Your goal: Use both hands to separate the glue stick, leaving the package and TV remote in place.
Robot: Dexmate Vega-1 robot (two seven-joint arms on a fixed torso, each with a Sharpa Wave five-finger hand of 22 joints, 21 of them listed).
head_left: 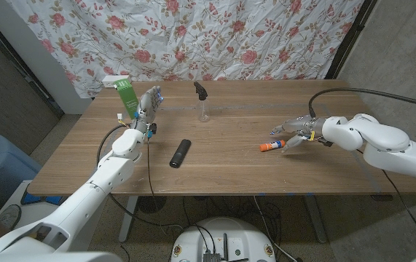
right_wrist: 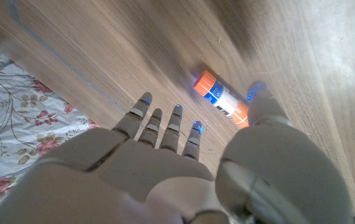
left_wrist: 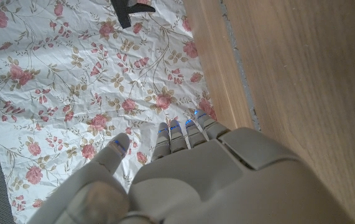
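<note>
Glue stick (head_left: 272, 146) is lying flat on the worktop (head_left: 229, 164), right side, orange cap pointing toward the middle. Right hand (head_left: 296, 132) is hovering just over and beside it, fingers (right_wrist: 154, 120) spread apart, gripping nothing. Black TV remote (head_left: 180, 153) is lying near the middle. Left hand (head_left: 146, 108) is standing raised at the far left, fingers apart, empty, just beside the upright green package (head_left: 126, 94). Spray bottle (head_left: 203, 102) is standing behind the remote.

White arms, beige blue-tipped fingers (right_wrist: 177, 118)
</note>
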